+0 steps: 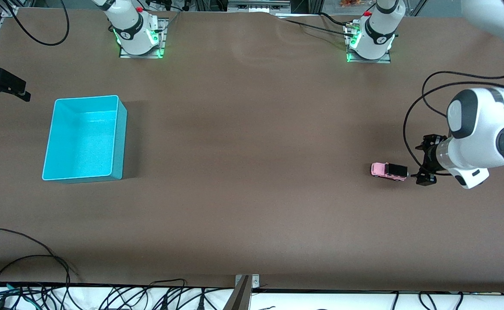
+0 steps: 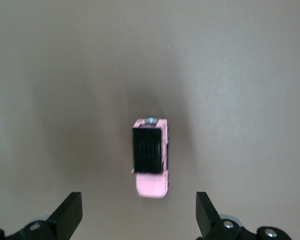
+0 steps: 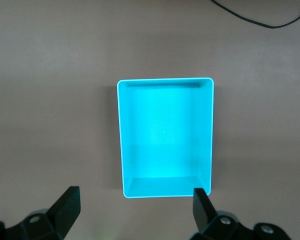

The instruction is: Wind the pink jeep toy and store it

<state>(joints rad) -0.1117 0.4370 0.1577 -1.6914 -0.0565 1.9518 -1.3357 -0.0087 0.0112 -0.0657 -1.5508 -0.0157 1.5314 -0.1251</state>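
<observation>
One pink jeep toy (image 1: 388,171) sits near the table's (image 1: 252,172) left-arm edge, just beside the left gripper (image 1: 424,162) — fingers spread wide, holding nothing — while the right gripper (image 3: 135,210), equally apart, hangs over one turquoise bin (image 1: 84,137).

In the front view the right claw (image 1: 2,86) is cut off at the picture's edge near the bench's right-arm end. The pink jeep toy (image 2: 151,156) looks blurred in the left wrist view, its wheels hidden beneath the body.
</observation>
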